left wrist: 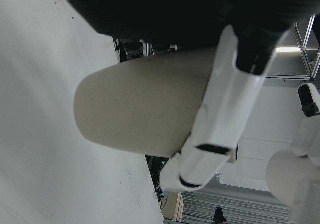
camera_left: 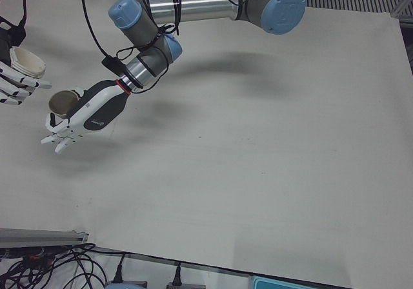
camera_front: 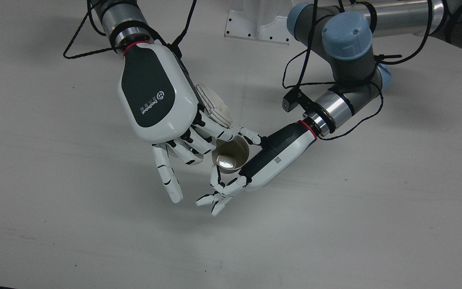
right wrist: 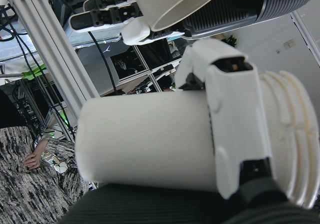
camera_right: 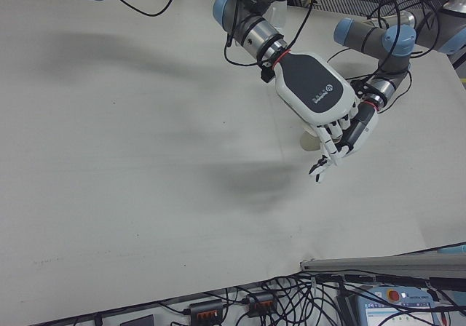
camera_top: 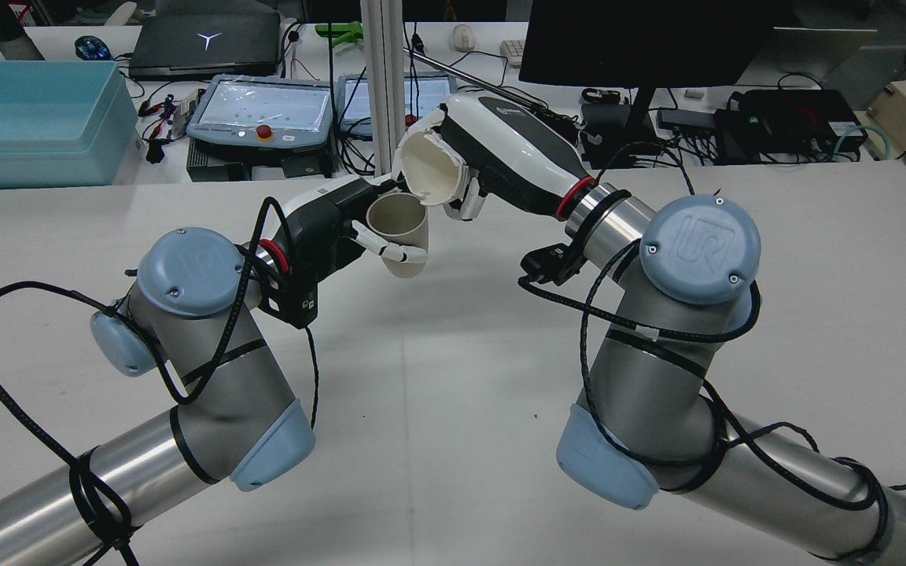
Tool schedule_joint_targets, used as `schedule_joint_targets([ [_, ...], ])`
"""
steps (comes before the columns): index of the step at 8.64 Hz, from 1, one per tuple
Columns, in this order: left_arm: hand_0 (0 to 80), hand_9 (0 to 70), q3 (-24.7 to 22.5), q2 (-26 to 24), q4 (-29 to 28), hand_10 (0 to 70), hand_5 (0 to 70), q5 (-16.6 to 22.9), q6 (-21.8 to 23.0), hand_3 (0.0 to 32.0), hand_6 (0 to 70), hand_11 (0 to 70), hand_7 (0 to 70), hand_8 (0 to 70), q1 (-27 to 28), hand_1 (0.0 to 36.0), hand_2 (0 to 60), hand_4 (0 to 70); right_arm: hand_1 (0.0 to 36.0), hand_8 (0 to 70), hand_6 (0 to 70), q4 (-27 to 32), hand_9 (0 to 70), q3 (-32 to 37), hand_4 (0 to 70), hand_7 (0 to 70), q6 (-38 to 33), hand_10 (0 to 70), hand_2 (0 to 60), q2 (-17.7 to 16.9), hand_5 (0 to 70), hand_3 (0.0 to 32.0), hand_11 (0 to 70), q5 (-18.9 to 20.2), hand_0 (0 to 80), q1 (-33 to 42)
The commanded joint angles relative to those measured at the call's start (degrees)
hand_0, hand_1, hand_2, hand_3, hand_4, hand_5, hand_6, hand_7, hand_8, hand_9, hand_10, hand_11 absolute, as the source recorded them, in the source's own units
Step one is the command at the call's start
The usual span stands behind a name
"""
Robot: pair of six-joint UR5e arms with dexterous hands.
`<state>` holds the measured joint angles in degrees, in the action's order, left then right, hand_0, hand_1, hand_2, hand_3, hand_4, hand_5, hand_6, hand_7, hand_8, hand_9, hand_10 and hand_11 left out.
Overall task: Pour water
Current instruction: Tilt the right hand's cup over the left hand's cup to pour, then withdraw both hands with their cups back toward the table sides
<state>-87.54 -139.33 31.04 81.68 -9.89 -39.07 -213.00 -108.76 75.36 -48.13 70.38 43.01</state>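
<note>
My left hand [camera_front: 273, 154] is shut on a beige cup [camera_front: 231, 154] and holds it upright above the table. A bright glint shows at the cup's bottom. My right hand [camera_front: 155, 94] is shut on a white cup with a ribbed rim [camera_front: 215, 105]. It holds that cup tilted, mouth down toward the beige cup's rim. In the rear view the white cup [camera_top: 429, 165] sits just above and right of the beige cup [camera_top: 399, 228], almost touching. The right hand view shows the white cup [right wrist: 150, 144] up close. The left hand view shows the beige cup [left wrist: 140, 109].
The white table [camera_front: 375, 224] lies under both hands. A white mounting plate [camera_front: 257, 26] sits at its far edge. Beyond the table, the rear view shows a blue bin [camera_top: 28, 118], control tablets [camera_top: 260, 110] and a dark monitor [camera_top: 642, 39].
</note>
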Motion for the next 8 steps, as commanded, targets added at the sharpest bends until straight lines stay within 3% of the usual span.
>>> schedule_joint_targets([
  [1,80.0,0.3,-5.41,6.84,-0.97,2.9,70.0,0.05,0.23,0.0,11.5,9.1,8.8,2.0,-0.31,36.0,60.0,18.8,36.0,42.7,64.3,0.39,58.2,-5.54,56.5,70.0,-1.08,5.9,60.0,-2.56,24.5,0.0,13.1,-0.60,80.0,1.28],
  [2,80.0,0.2,-9.62,11.84,-1.85,2.9,70.0,0.05,0.23,0.0,11.1,9.0,8.3,1.9,-0.40,36.0,60.0,17.9,36.0,42.0,60.8,0.91,56.8,-8.72,47.2,70.0,-7.44,6.7,60.0,-5.54,24.6,0.0,14.4,-2.86,80.0,1.63],
  [4,80.0,0.1,-15.26,22.12,-6.23,2.9,70.0,0.84,0.40,0.0,10.6,9.2,7.6,1.8,-2.41,36.0,60.0,17.4,36.0,44.8,63.6,10.00,60.3,-8.49,41.3,70.0,-25.71,12.7,60.0,-15.27,25.9,0.0,23.1,-6.30,80.0,6.09],
  [5,80.0,0.1,-17.38,27.39,-9.12,2.9,70.0,4.06,0.31,0.0,10.8,9.1,7.8,1.9,-5.20,36.0,60.0,17.8,36.0,46.4,64.1,12.93,62.5,-8.23,33.8,70.0,-34.14,16.7,60.0,-19.67,26.9,0.0,29.2,-6.92,80.0,9.60],
  [7,80.0,0.2,-17.92,35.48,-16.32,3.1,70.0,6.55,0.31,0.0,10.7,9.3,8.0,1.9,-10.40,36.0,60.0,18.6,36.0,50.0,69.7,13.05,67.5,-5.96,35.0,70.0,-49.87,21.3,60.0,-25.48,28.0,0.0,35.7,-6.14,80.0,18.29],
  [8,80.0,0.1,-17.66,38.83,-19.84,3.2,70.0,7.25,0.31,0.0,10.5,9.5,7.9,1.9,-12.59,36.0,60.0,19.4,36.0,50.9,69.8,15.14,68.7,-3.59,31.7,70.0,-55.53,23.0,60.0,-28.91,28.4,0.0,38.2,-4.48,80.0,22.08],
])
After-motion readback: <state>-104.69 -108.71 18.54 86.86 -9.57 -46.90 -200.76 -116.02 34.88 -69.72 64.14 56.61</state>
